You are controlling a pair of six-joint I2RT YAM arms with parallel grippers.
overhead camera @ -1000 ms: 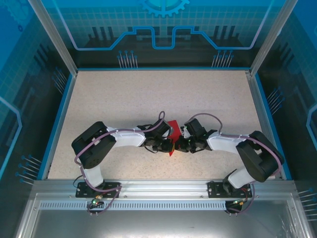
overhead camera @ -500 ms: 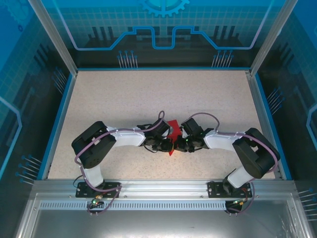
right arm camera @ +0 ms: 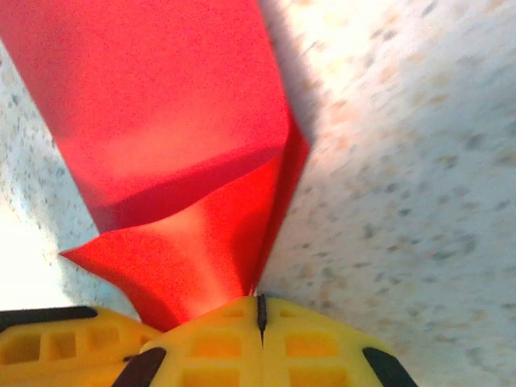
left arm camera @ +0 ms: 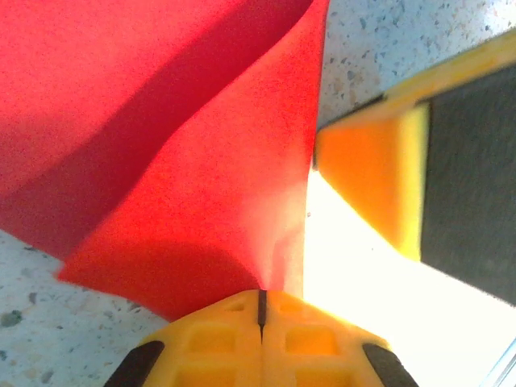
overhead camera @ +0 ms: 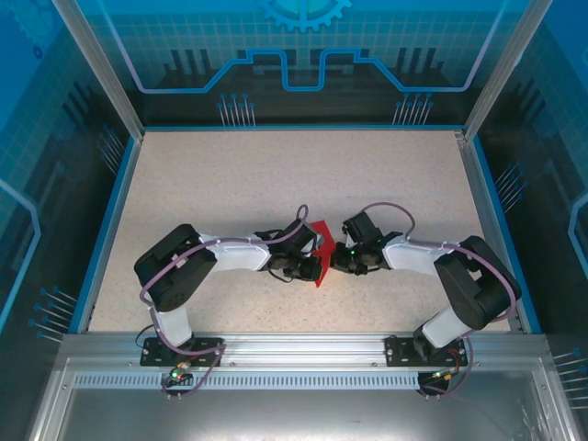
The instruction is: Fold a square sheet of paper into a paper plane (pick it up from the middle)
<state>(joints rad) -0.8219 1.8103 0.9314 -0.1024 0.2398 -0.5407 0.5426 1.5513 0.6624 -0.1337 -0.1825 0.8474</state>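
Here we are, nose to nose in the middle of the table (overhead camera: 276, 175). My left gripper (left arm camera: 260, 302) is clenched on the near edge of the red paper (overhead camera: 319, 250), and my right gripper (right arm camera: 260, 310) is pinched shut on the same sheet just beside it. The paper stands creased between the two, its long axis running near to far, across the line of my forearms. Neither arm is nearer, as both have hold. Elbows are bent out wide, wrists turned inward and low. I reckon any fold now depends on both hands moving together.
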